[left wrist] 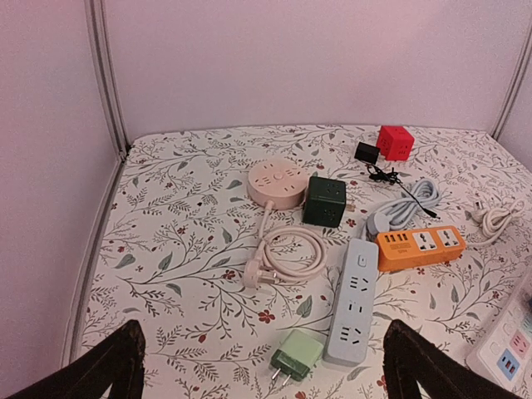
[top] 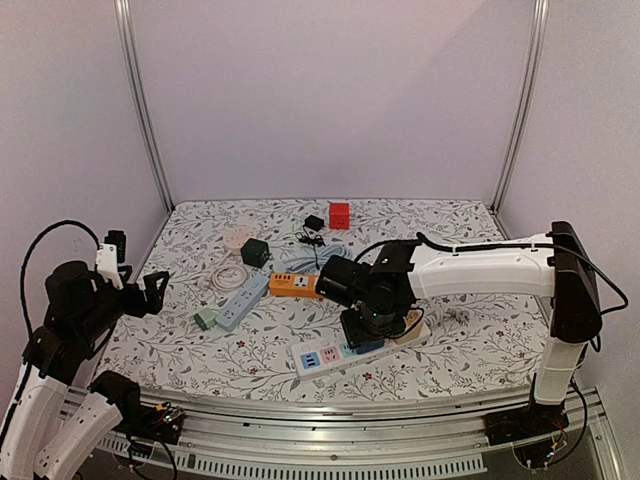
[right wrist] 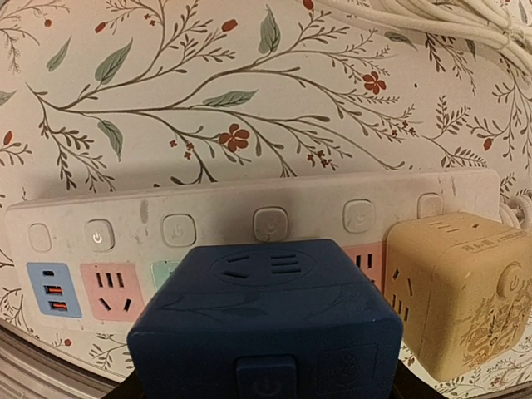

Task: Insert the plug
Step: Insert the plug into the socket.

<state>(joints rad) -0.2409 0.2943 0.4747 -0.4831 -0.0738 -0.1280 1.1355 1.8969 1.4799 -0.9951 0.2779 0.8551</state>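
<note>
One blue cube (right wrist: 266, 324) between right jaws

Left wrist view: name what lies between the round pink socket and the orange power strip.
The dark green cube socket sits between the round pink socket and the orange power strip, clearest in the left wrist view.

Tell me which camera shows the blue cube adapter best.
Right wrist: the blue cube fills the foreground, its sockets and button clear, in front of the white strip. The top view shows only a blue sliver under the right hand. The left wrist view misses it.
</note>
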